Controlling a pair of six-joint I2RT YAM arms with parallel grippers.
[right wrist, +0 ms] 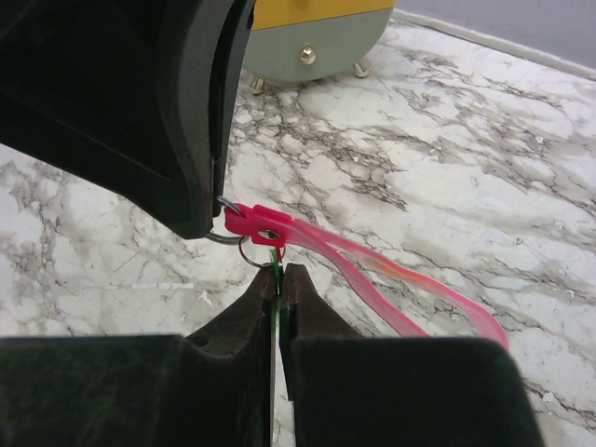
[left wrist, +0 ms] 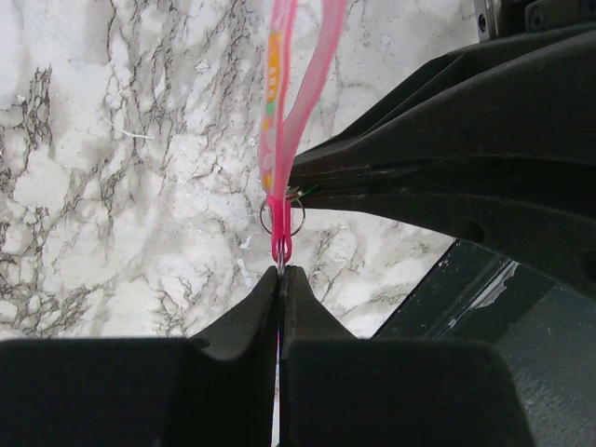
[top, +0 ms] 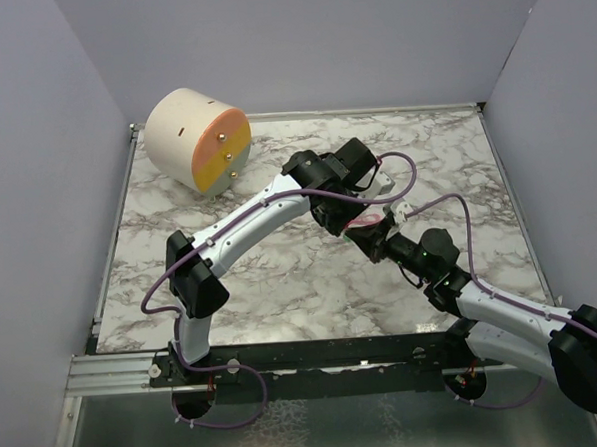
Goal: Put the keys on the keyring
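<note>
- The work surface is a marble-pattern table (top: 312, 283) enclosed by plain grey walls (top: 37, 197) on three sides.
- A cream drum (top: 189, 134) lies on its side at the far left corner, its orange-and-yellow face with brass studs turned toward the arms. It is well apart from both grippers.
- Purple cables (top: 448, 201) loop off both arms above the table. One arcs just beside the meeting point of the grippers.
- Both arms converge near the table centre. In the top view their bodies hide most of the task items, and only a short pink section shows between them.
- In each wrist view the opposite gripper's black body fills one side of the picture and hides the table behind it.
- The left gripper (left wrist: 281, 272) is clenched on the keyring (right wrist: 251, 223), pinching it at the metal ring end above the table.
- The right gripper (right wrist: 280, 270) is clenched on the green key (right wrist: 275, 258). Only a thin edge shows between the fingers, upright and touching the small ring.
- The pink strip (right wrist: 372, 270) is a doubled band. In the right wrist view its long axis runs from the ring down and to the right, away from the left gripper.
- The fingertips of the two grippers are just beside each other at the ring.
</note>
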